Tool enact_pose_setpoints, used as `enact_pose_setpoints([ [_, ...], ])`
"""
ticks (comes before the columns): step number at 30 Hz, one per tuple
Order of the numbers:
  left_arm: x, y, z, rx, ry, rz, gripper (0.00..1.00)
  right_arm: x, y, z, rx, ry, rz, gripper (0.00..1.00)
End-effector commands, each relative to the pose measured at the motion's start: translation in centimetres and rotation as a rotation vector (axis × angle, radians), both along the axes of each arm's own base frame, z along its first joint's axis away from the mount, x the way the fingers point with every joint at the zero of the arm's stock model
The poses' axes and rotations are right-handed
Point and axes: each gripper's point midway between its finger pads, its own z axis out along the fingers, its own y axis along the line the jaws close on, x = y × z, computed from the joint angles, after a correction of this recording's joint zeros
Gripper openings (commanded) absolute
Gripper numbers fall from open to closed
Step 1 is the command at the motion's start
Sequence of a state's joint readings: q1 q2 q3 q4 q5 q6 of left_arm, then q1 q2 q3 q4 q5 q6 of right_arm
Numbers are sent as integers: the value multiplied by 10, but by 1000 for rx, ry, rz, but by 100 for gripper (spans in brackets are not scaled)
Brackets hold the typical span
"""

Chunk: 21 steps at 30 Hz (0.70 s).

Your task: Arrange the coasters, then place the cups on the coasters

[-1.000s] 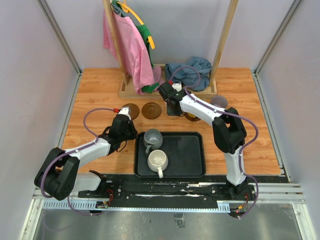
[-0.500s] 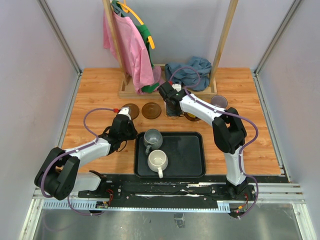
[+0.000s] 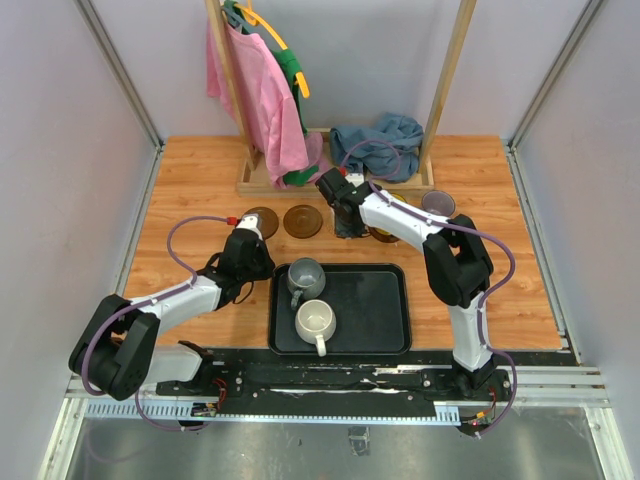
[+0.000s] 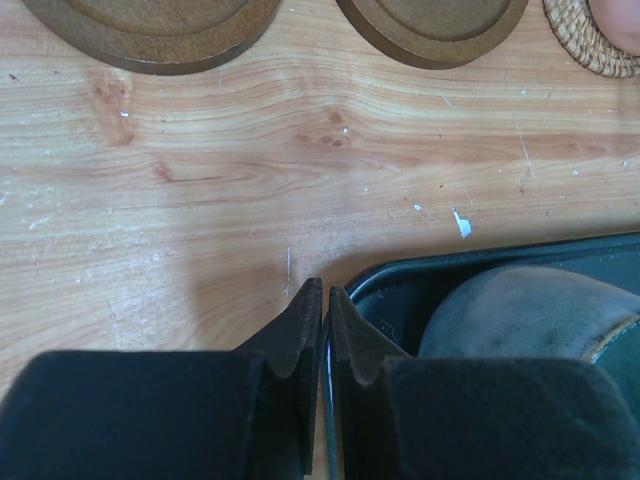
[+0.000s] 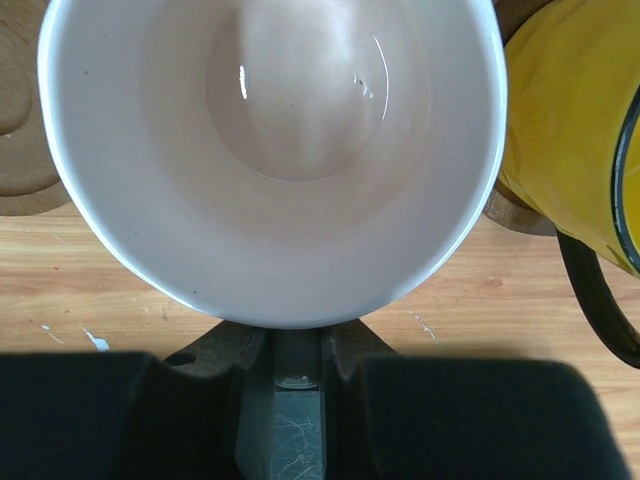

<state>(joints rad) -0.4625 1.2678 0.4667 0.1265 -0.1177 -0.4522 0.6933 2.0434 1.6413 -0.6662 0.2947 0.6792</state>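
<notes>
Currently, the pale pink cup [image 5: 270, 150] is held over a woven tan coaster [image 4: 590, 45], just beside the yellow cup [image 5: 560, 130], and is pinched at its near side by the right gripper [image 5: 298, 355]. Barely any shift since a second ago is noted, so release is judged pending. In both the left wrist view and the top view is the left gripper [image 4: 323, 292] shown, pressed together and empty, at the black tray [image 4: 400, 285] corner beside the grey cup [image 4: 520, 310].

Pale pink mug [image 5: 270, 150] and yellow mug [image 5: 570, 120] before my black right gripper [image 5: 297, 350]; dark brown coasters [image 4: 150, 25], woven tan coaster [image 4: 590, 45], grey mug [image 3: 305, 272], white mug [image 3: 316, 320], black tray [image 3: 375, 300], honey-grained table [image 4: 300, 170].
</notes>
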Motion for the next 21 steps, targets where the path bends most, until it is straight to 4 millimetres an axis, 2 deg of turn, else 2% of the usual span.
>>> enact_pose_setpoints([
  [1,8,-7,10,-15,-35,-11,11,4,-4,5,2,-23,-33,1],
  [11,7,-7,11,-15,-36,-12,11,4,2,1,20,-14,-15,1],
  [21,7,-6,11,-14,-37,-12,11,14,2,21,34,-90,-22,1],
])
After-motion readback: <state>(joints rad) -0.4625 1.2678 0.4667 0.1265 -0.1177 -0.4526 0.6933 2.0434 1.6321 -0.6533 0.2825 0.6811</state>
